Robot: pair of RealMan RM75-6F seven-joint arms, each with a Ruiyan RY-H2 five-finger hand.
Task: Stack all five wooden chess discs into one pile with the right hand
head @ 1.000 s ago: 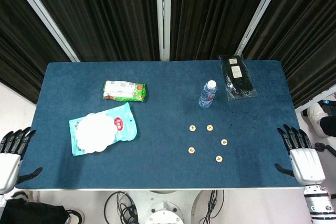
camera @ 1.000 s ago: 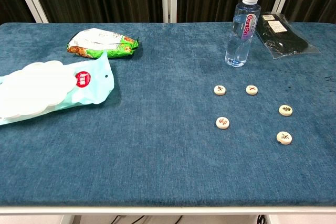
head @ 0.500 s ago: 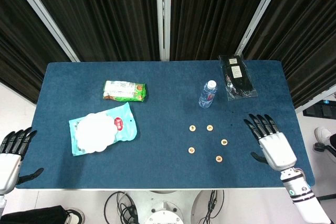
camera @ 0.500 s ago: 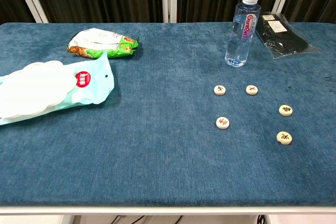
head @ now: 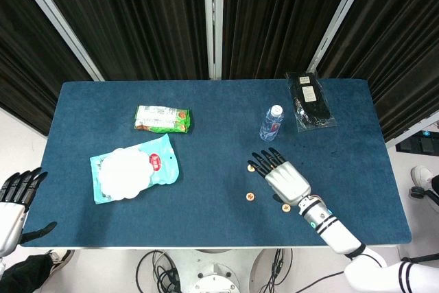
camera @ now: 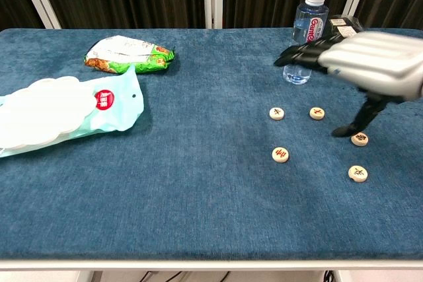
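Right hand [head: 284, 178] moved over discs [camera: 280, 154]; pale, round, red- or black-marked, unstacked

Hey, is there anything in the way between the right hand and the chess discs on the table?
Nothing visible blocks it. The right hand hangs open above the five wooden discs, which lie apart on bare blue table. The water bottle stands just behind the group, beyond the hand's fingertips in the chest view, not between hand and discs.
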